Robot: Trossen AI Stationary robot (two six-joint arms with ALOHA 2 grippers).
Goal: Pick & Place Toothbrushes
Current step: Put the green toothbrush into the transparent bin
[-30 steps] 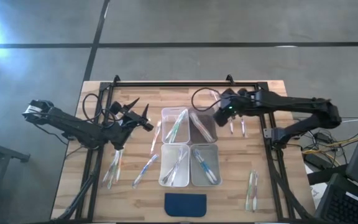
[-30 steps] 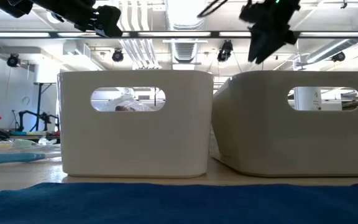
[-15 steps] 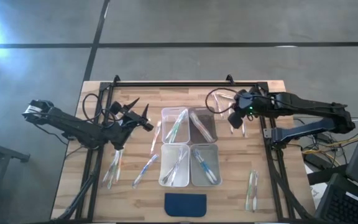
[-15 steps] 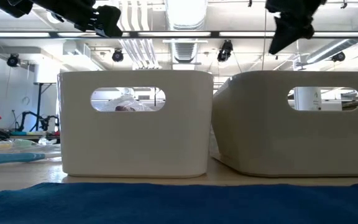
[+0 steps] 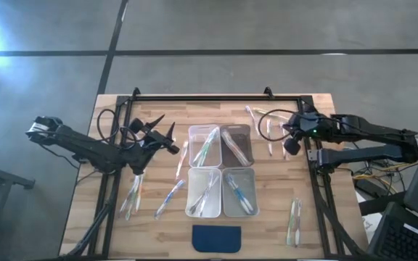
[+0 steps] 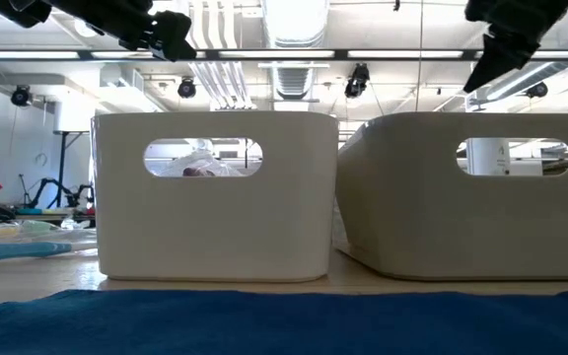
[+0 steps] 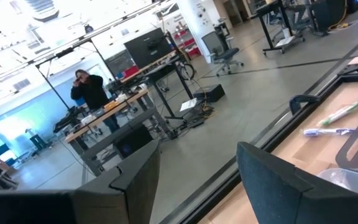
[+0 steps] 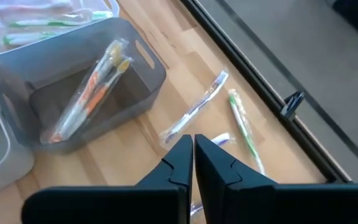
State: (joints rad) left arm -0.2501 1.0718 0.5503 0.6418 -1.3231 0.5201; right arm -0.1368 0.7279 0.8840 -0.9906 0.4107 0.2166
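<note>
Four clear and grey bins point(image 5: 220, 171) hold some toothbrushes point(image 5: 207, 147); more lie loose on the bench point(image 5: 158, 225). The right end effector point(image 5: 290, 145), closed and empty, hovers above loose ones beside the bins. The left end effector point(image 5: 167, 140) waits open. In the low view, the bins' walls hide their contents.

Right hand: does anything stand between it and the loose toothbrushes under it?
Nothing visible does. The right hand, fingers shut and empty, hangs over the loose toothbrushes lying uncovered beside the grey bin.
</note>
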